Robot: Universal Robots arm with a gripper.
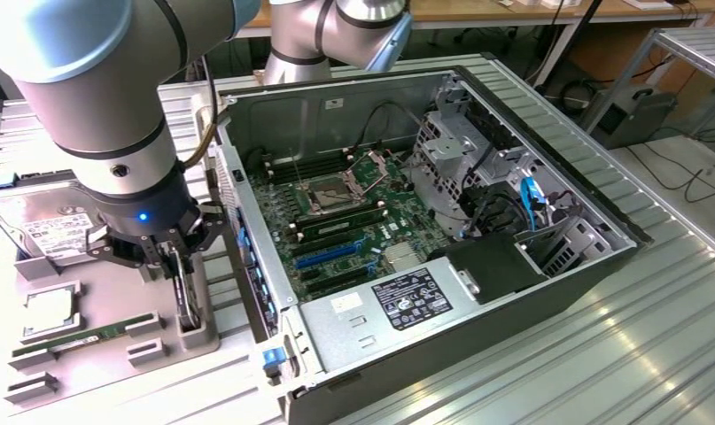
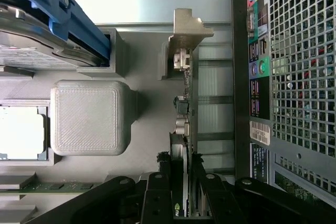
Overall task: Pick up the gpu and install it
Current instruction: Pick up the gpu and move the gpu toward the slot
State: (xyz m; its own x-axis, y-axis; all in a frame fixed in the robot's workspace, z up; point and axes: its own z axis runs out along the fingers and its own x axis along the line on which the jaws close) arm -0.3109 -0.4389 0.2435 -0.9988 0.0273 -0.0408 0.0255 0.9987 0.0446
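Wrist view: the gripper (image 2: pixel 181 195) has its black fingers (image 2: pixel 157 195) clasped on either side of the gpu (image 2: pixel 187 142). The card stands edge-on in a grey holder (image 2: pixel 173 69), its metal bracket (image 2: pixel 185 32) at the far end. Beside it are a grey block (image 2: pixel 89 118), a CPU (image 2: pixel 21 132) and a hard drive (image 2: pixel 31 45). In the exterior view the gripper (image 1: pixel 174 261) grips the gpu (image 1: pixel 190 305) on the parts tray (image 1: pixel 97 390), just beside the open computer case (image 1: pixel 476 354), to the exterior view's left.

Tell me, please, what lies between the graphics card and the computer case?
Nothing but bare ribbed tabletop, as the wrist view shows between the graphics card and the computer case.
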